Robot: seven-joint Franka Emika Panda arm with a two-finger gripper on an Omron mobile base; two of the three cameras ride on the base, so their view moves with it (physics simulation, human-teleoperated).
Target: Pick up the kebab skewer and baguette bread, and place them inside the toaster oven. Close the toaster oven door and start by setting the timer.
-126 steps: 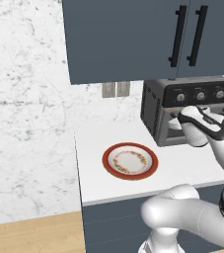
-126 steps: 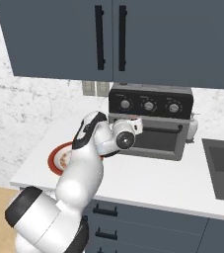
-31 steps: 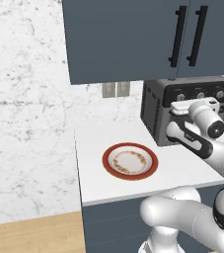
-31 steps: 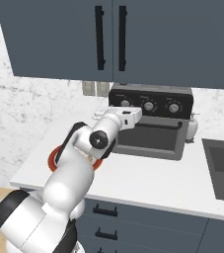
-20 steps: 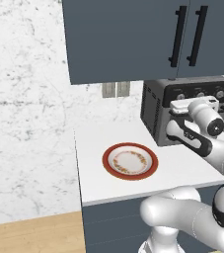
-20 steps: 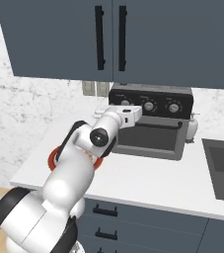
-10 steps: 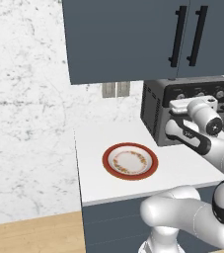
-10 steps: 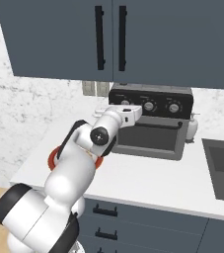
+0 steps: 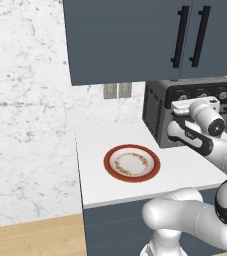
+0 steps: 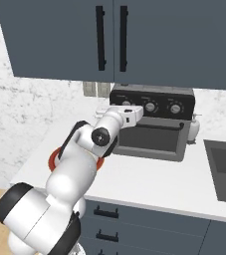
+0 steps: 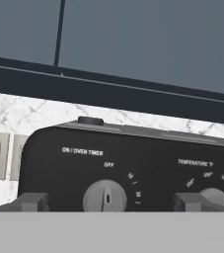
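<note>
The toaster oven (image 9: 157, 117) (image 10: 149, 124) stands at the back of the counter, and the toaster oven door (image 10: 152, 139) is closed flat against its front. In the hand view my gripper (image 11: 111, 202) is open, one fingertip on each side of the round timer knob (image 11: 106, 196) marked ON / OVEN TIMER, whose pointer sits near OFF. From the base cameras my gripper (image 9: 180, 104) (image 10: 136, 109) hovers right at the left end of the black control strip. The kebab skewer and the baguette bread are hidden.
A red-rimmed plate (image 9: 132, 163) lies bare on the white counter, left of the oven. A small white bottle (image 10: 193, 130) stands at the oven's right side and a sink (image 10: 224, 169) lies beyond it. Blue-grey cabinets (image 10: 114, 40) hang low above.
The hand has crept a little closer to the left end of the oven's control strip. Its jaws have stayed open and the door has stayed closed.
</note>
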